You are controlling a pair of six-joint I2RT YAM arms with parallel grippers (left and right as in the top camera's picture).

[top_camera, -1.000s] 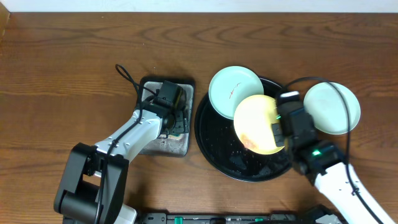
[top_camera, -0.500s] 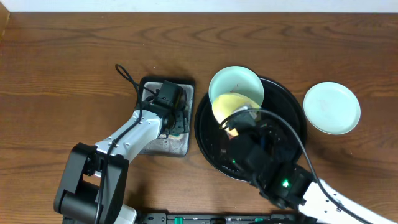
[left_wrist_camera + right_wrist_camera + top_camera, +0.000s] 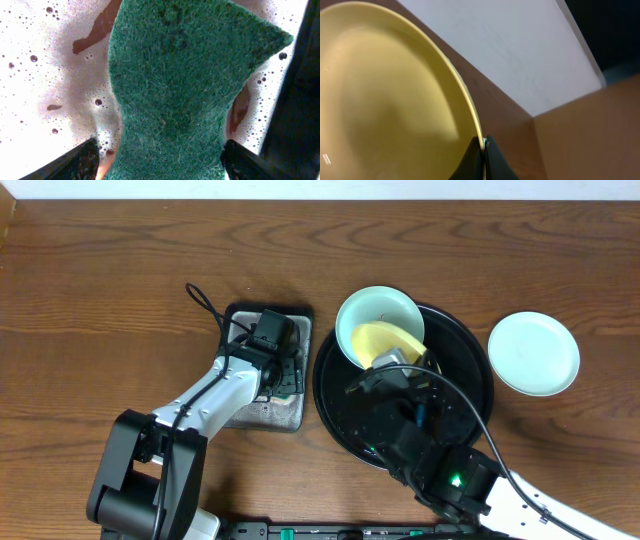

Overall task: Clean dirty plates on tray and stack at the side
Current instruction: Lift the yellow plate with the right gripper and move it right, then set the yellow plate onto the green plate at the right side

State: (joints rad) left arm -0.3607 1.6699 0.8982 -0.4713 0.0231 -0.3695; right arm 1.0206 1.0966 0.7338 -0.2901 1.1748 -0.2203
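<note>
No writing is legible anywhere. Right claw (image 3: 483,150), raised over the tray (image 3: 470,395), pinches the tilted yellow plate (image 3: 385,342) by its rim; left claw (image 3: 160,160) gapes wide around the green sponge (image 3: 180,90) in the grey pan (image 3: 240,412).

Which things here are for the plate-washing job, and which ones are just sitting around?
For the job:
- yellow plate, pinched in the right gripper
- blue plate on the tray
- blue plate on the table
- black tray
- green sponge between the left gripper's open jaws
- grey pan with scattered drops in it

Just sitting around:
- nothing that I can see
</note>
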